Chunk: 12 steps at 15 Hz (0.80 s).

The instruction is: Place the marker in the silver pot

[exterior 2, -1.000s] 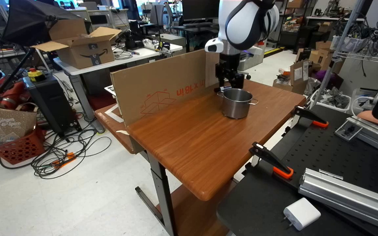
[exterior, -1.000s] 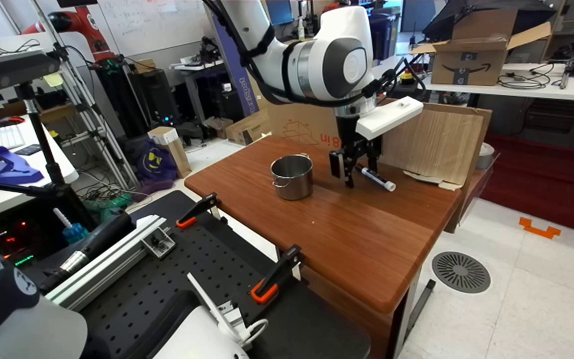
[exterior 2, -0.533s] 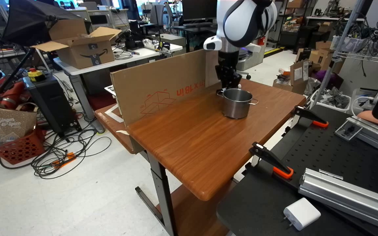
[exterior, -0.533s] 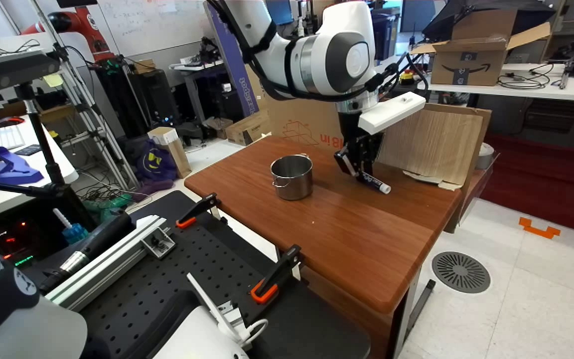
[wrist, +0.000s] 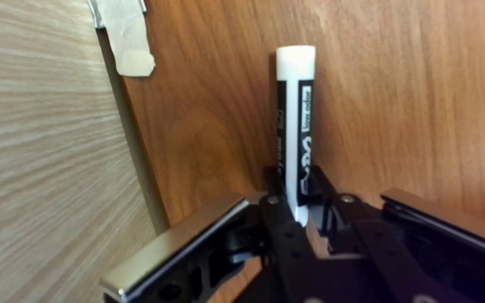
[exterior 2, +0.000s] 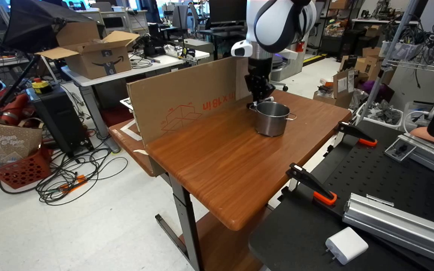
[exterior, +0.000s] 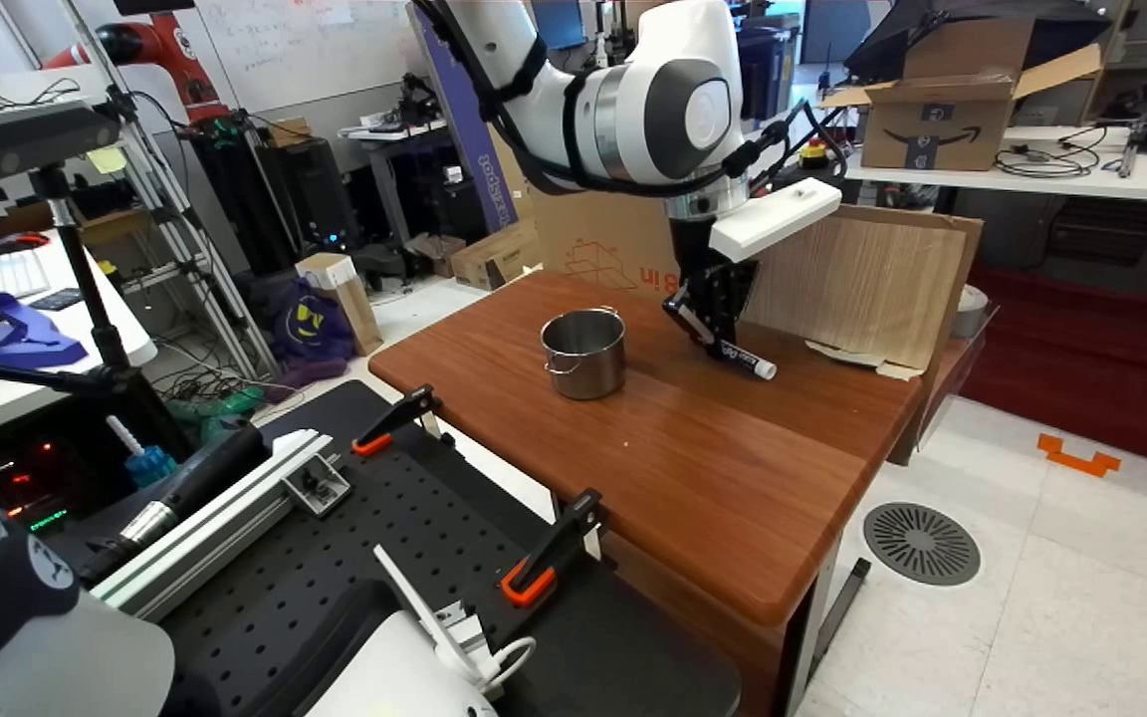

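The arm (exterior: pixel 623 115) and the marker (wrist: pixel 293 130) now sit slightly farther left in both exterior views than in the earlier frame. In the wrist view the marker shows a plain white end, black panels divided by a lengthwise white stripe, and "low odor" on a white patch. The jaws pinch it from both sides over the counter (wrist: pixel 394 105); whether it touches is unclear. The silver pot (exterior: pixel 588 363) stands upright, apart from the marker.
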Motion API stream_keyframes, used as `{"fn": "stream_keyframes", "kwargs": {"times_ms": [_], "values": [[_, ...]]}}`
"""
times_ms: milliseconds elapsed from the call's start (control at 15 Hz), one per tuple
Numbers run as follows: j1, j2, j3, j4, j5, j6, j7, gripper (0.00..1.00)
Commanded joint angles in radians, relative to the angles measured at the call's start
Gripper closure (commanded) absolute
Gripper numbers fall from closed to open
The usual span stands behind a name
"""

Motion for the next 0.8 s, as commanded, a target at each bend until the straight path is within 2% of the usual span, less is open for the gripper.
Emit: {"fn": "stream_keyframes", "kwargs": {"times_ms": [0,200,400,600,733], "values": [[-0.024,-0.064,0.038,-0.069,0.027,0.009,-0.05,0.95],[-0.053,-0.123,0.076,-0.13,0.058,0.033,-0.104,0.95],[-0.102,-0.198,0.125,-0.204,0.126,0.066,-0.211,0.95],[-0.204,-0.266,0.226,-0.278,0.286,0.115,-0.421,0.95],[-0.333,-0.294,0.359,-0.305,0.378,0.094,-0.556,0.95]]}}
